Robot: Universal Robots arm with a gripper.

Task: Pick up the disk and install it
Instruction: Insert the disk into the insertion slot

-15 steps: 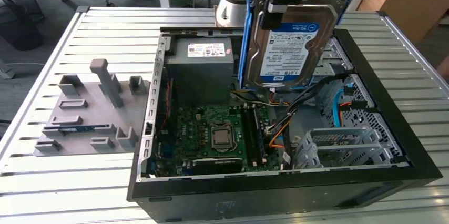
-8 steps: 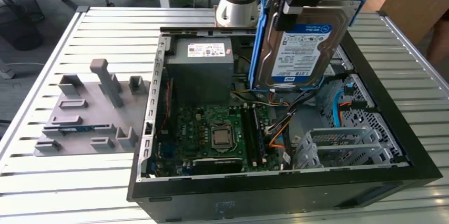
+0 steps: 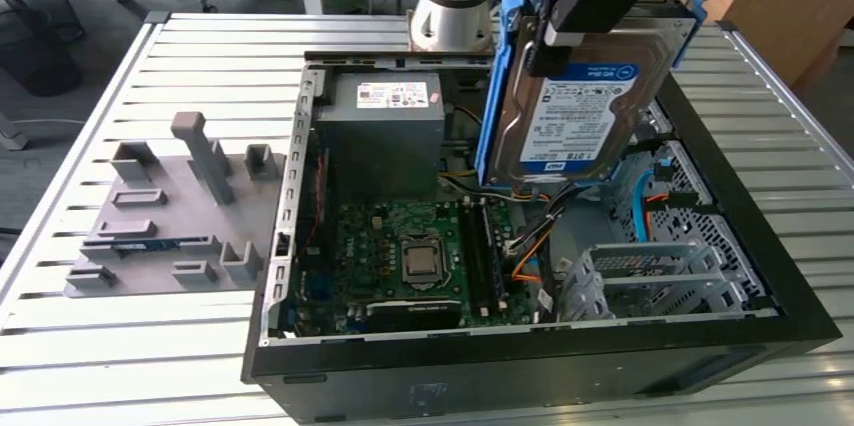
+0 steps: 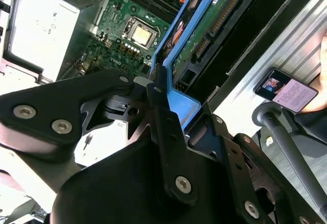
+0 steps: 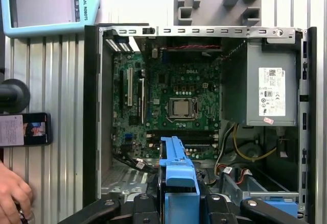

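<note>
The jaws of the gripper [image 3: 577, 41] were clamped on the upper end of the disk [image 3: 577, 118], which hung below them, upright, long axis near vertical, above the open computer case [image 3: 747, 338]

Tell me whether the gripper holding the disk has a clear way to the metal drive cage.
Probably yes. The gripper holds the disk upright above the open case, and the drive cage lies open from above with nothing over it; the loose cables beside it look off the path.
</note>
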